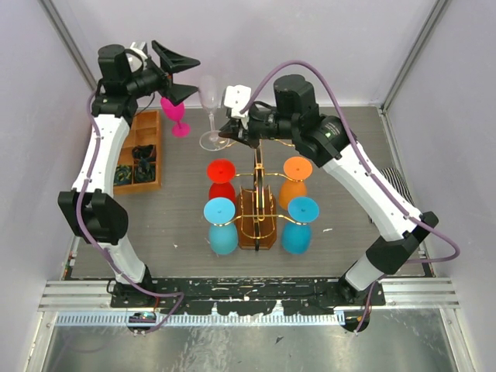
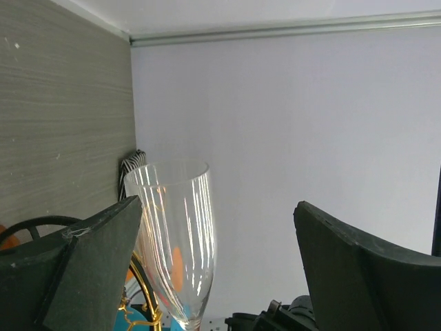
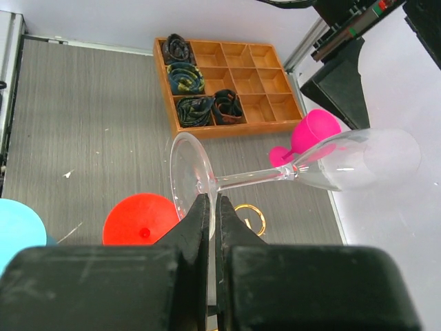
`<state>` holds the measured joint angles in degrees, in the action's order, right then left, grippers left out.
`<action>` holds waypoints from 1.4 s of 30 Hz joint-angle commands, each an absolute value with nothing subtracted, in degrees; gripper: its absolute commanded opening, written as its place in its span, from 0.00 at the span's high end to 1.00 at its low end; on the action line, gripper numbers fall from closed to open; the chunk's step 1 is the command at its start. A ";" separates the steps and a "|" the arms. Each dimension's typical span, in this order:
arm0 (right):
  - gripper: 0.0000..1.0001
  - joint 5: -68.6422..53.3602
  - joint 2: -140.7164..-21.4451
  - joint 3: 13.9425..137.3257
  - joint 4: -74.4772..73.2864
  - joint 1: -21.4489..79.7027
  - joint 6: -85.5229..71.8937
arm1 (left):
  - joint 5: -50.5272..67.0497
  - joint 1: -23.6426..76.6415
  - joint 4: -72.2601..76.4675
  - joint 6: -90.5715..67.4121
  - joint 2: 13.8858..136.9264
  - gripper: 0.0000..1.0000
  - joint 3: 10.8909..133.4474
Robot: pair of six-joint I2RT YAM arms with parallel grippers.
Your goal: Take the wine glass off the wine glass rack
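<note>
A clear wine glass (image 1: 208, 94) is held upright in the air, off the gold wire rack (image 1: 260, 194) on its brown wooden base (image 1: 257, 232). My right gripper (image 1: 230, 132) is shut on the rim of the glass's foot (image 3: 187, 181), its jaws pinched together (image 3: 211, 203). My left gripper (image 1: 180, 77) is open at the height of the bowl. In the left wrist view the bowl (image 2: 176, 234) sits between the fingers (image 2: 89, 262), close to the left one and not gripped. The foot does not touch the table.
Red (image 1: 222, 180), orange (image 1: 295, 178) and two blue glasses (image 1: 221, 225) hang upside down on the rack. A pink glass (image 1: 177, 116) stands to the left of the clear one. An orange compartment tray (image 1: 139, 151) with rolled items lies at the left. Walls close in behind.
</note>
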<state>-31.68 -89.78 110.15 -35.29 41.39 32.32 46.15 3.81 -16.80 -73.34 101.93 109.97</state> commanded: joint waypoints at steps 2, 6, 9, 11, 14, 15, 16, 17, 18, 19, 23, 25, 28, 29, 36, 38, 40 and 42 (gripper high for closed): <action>0.99 -32.88 -89.91 114.14 -31.98 42.03 33.41 | 52.16 5.13 -13.11 -77.26 101.29 0.02 107.58; 0.99 -32.54 -89.90 114.28 -32.21 42.13 33.97 | 52.74 5.99 -16.82 -74.45 101.63 0.02 108.38; 0.99 -32.28 -89.84 114.47 -32.17 42.17 33.96 | 52.28 6.24 -19.99 -72.20 101.89 0.02 108.72; 1.00 -32.26 -89.62 114.36 -32.17 42.24 33.97 | 51.83 6.25 -21.93 -70.83 102.01 0.02 109.06; 1.00 -32.25 -89.40 114.09 -32.02 42.44 33.93 | 51.77 6.28 -22.49 -70.32 102.15 0.02 109.01; 1.00 -32.32 -89.31 114.04 -32.01 42.48 33.95 | 51.77 6.39 -22.52 -70.25 102.15 0.02 108.96; 1.00 -32.36 -89.30 114.00 -31.94 42.51 33.94 | 51.84 6.48 -22.57 -70.23 102.19 0.02 108.94; 0.99 -32.28 -89.36 113.99 -31.91 42.60 33.99 | 51.93 6.57 -22.44 -70.18 102.17 0.02 108.90; 1.00 -32.26 -89.45 114.01 -31.90 42.62 34.02 | 52.02 6.71 -22.46 -70.14 102.09 0.02 108.83; 1.00 -32.37 -89.51 113.99 -31.90 42.58 34.03 | 52.15 6.83 -22.42 -70.07 102.05 0.02 108.70; 1.00 -32.51 -89.64 114.04 -32.06 42.58 33.97 | 52.84 7.02 -22.11 -69.73 101.97 0.01 108.05; 1.00 -32.82 -89.73 114.13 -32.05 42.63 33.37 | 53.30 7.03 -21.24 -70.27 102.04 0.08 107.52; 1.00 -33.15 -90.03 114.36 -32.40 42.62 32.61 | 54.62 7.06 -18.46 -72.08 102.01 0.21 106.07; 1.00 -33.15 -90.19 114.61 -32.61 42.61 32.57 | 54.77 7.11 -18.39 -72.04 102.04 0.25 105.86; 1.00 -33.41 -90.65 115.61 -33.80 42.60 32.21 | 56.50 7.07 -17.20 -72.51 102.34 0.39 104.42; 1.00 -33.49 -90.86 116.16 -34.20 42.57 32.20 | 56.62 7.11 -16.83 -72.51 102.33 0.42 104.41; 1.00 -33.48 -91.05 116.40 -34.64 42.65 32.32 | 56.76 7.08 -16.79 -72.38 102.45 0.46 104.41; 0.95 -32.65 -90.76 116.09 -34.72 42.67 32.37 | 56.66 6.99 -17.45 -71.55 102.55 0.51 104.60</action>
